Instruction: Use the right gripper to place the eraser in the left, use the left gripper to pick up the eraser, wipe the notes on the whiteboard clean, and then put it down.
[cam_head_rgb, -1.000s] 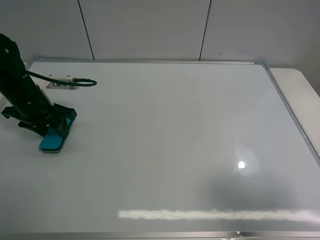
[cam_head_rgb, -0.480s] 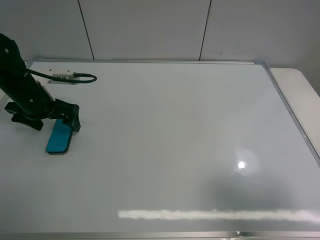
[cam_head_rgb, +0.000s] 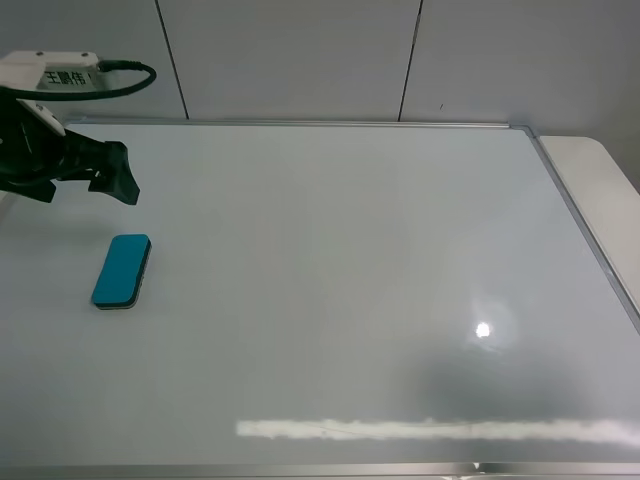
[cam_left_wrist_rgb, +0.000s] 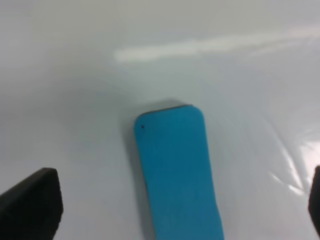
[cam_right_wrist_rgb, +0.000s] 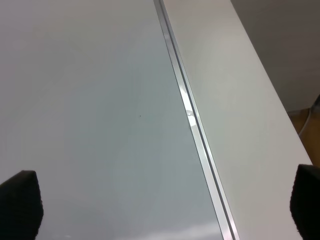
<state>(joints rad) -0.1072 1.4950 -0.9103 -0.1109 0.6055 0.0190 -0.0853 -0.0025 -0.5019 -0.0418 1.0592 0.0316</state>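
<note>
From the high exterior camera, the whiteboard (cam_head_rgb: 330, 290) fills most of the scene, its thin silver frame running along the far edge and down the right side, with a pale table edge (cam_head_rgb: 600, 180) showing beyond that right frame. The eraser (cam_head_rgb: 121, 271) lies flat on the board near its left side, teal face up, long axis running roughly toward and away from the camera. The left gripper (cam_head_rgb: 85, 172) hangs above the board at the far left, apart from the eraser and nearer the far edge; its two dark fingers are spread and hold nothing. A white tag (cam_head_rgb: 55, 72) with Chinese characters sits on top of the arm, and a black cable (cam_head_rgb: 125, 75) loops off it. No red marks can be made out on the board surface in this view. In the left wrist view, the eraser (cam_left_wrist_rgb: 177, 170) lies on the glossy white board (cam_left_wrist_rgb: 75, 100) between the two black fingertips (cam_left_wrist_rgb: 32, 202), which sit far apart at the picture's edges and touch nothing. In the right wrist view, the right gripper (cam_right_wrist_rgb: 160, 207) shows only as two dark fingertips (cam_right_wrist_rgb: 19, 202) set wide apart, empty, above the board's silver frame (cam_right_wrist_rgb: 192, 120) and the pale table (cam_right_wrist_rgb: 240, 100) beside it.
</note>
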